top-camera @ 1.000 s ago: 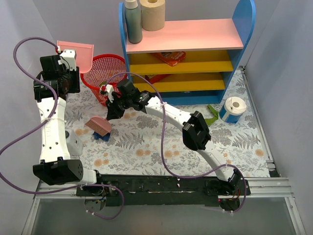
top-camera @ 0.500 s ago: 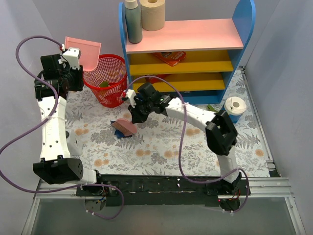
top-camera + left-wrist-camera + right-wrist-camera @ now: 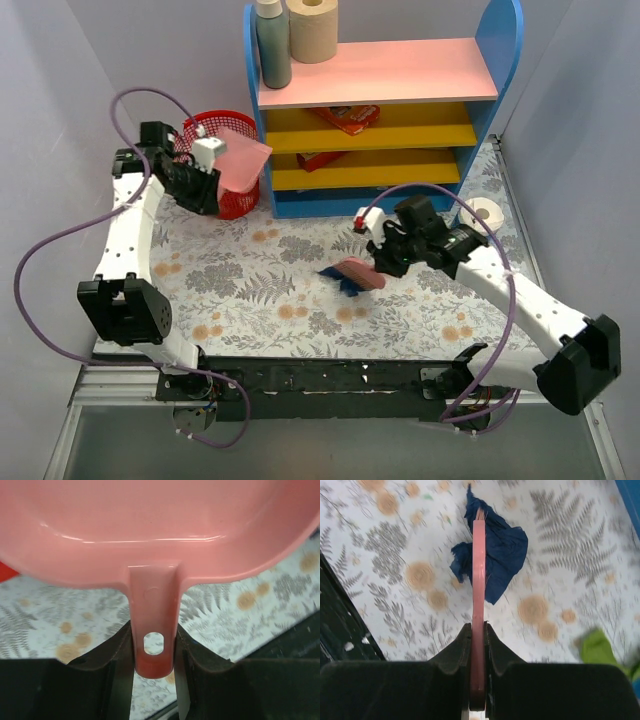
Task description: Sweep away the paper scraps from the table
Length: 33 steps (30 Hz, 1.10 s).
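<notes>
My right gripper is shut on the thin handle of a pink brush. The brush head rests over a dark blue paper scrap on the fern-print table, near its middle. A green scrap shows blurred at the right edge of the right wrist view. My left gripper is shut on the handle of a pink dustpan, which is held tilted in the air in front of the red basket.
A blue, pink and yellow shelf unit stands at the back, with a bottle and a paper roll on top and red packets on its shelves. A tape roll sits at the back right.
The right arm has swung right, dragging the brush and the blue scrap from the left toward the table's middle. The left arm brought the dustpan down and right through the air in front of the basket.
</notes>
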Tool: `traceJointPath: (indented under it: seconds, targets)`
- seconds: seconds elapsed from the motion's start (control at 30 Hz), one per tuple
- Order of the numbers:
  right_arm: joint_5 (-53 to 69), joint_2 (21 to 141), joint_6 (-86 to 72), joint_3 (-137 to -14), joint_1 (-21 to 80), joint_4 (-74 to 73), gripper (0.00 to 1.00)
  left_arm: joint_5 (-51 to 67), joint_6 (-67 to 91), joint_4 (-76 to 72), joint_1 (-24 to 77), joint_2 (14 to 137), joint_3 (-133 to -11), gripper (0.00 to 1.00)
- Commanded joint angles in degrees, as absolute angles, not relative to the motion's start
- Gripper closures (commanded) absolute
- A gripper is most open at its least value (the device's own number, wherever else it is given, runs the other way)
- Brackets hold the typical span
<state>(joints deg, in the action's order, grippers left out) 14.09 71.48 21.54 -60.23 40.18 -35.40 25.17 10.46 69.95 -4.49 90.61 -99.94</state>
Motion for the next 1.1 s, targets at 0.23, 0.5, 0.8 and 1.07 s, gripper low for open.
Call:
traceJointPath:
  seconds: [0.23, 0.5, 0.8, 1.07]
  targets:
    - [25.7, 63.0, 23.6, -66.3, 29.5, -45.0, 0.99, 25.2, -4.0, 79.0, 16.5, 81.5, -83.6, 1.00]
    - [23.7, 65.0, 23.0, -70.0, 28.3, -43.9, 0.99, 23.7, -7.7, 77.1, 22.1, 77.4, -66.3, 1.00]
    - [19.5, 67.4, 21.3, -71.2, 28.1, -41.7, 0.99, 18.4, 1.9, 53.1, 31.4, 80.4, -54.0, 0.84]
    - [20.0, 68.4, 20.1, -70.6, 28.1, -41.6, 0.99, 19.4, 7.6, 38.7, 31.6, 80.5, -45.4, 0.75]
